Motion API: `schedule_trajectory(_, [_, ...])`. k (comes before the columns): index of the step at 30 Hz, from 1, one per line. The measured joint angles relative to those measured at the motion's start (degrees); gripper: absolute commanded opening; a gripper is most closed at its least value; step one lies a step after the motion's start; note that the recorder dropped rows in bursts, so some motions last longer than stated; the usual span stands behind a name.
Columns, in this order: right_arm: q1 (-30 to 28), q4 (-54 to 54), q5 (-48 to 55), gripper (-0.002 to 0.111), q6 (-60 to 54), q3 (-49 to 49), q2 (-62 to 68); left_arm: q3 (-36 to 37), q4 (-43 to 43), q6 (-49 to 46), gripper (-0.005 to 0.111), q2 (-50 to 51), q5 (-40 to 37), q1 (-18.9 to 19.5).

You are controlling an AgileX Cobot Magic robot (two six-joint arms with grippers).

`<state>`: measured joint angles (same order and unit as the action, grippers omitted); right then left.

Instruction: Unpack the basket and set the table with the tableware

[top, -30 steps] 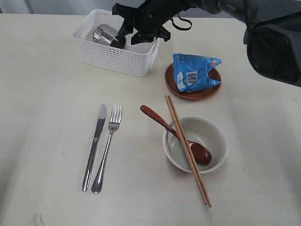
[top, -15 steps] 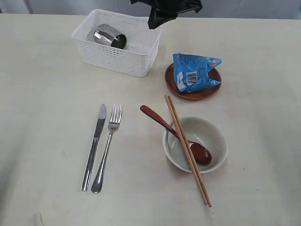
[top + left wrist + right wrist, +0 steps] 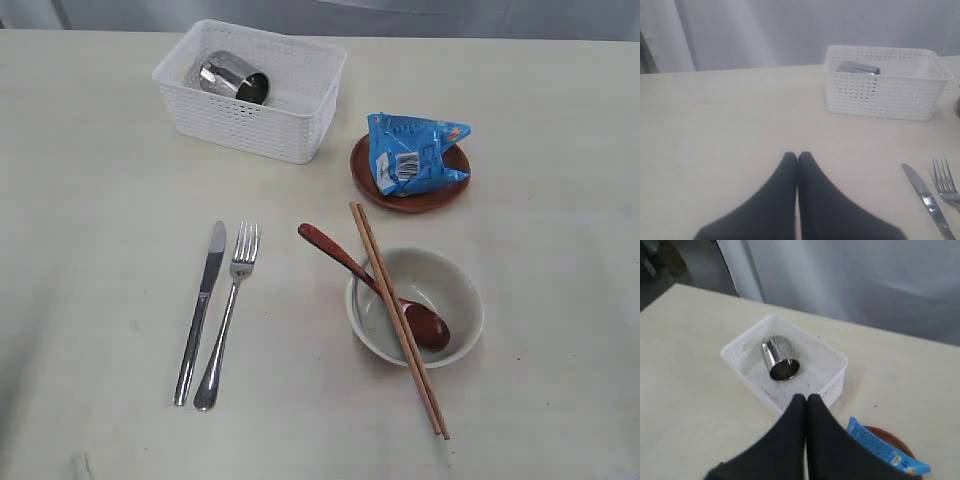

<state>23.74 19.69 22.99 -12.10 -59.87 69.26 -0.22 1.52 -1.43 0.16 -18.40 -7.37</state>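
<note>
Nearly unpacked: one piece left in the basket.
The steel cup point(image 3: 232, 78) lies on its side in the white basket point(image 3: 240, 130) at eleven o'clock on the counter point(image 3: 100, 250). Already out are the knife point(image 3: 200, 310) and fork point(image 3: 228, 320) at seven, the bowl point(image 3: 470, 300) with spoon point(image 3: 340, 255) and chopsticks point(image 3: 385, 290) at five, and the plate point(image 3: 400, 203) under a blue packet point(image 3: 412, 152) at two. The left tool point(image 3: 797, 156) and right tool point(image 3: 806, 397) are both pinched closed and empty, with the right one looking down on the basket.

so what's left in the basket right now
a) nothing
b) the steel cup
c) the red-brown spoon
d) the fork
B: the steel cup lies on its side inside the basket, while the fork is out on the table and the spoon rests in the bowl.
</note>
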Motion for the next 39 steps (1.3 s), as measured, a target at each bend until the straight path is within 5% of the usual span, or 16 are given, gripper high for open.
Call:
schedule_trajectory(8, [0.0,-0.6,-8.1,0.0,-0.7,17.2,-30.5,0.0,0.0,0.0,0.0,0.0,0.0,0.0])
schedule_trajectory(18, [0.0,-2.7,-8.8,0.0,-1.0,26.6,-57.0,0.0,0.0,0.0,0.0,0.0,0.0,0.0])
schedule_trajectory(39, [0.0,-3.0,-10.2,0.0,-1.0,27.6,-69.1,0.0,0.0,0.0,0.0,0.0,0.0,0.0])
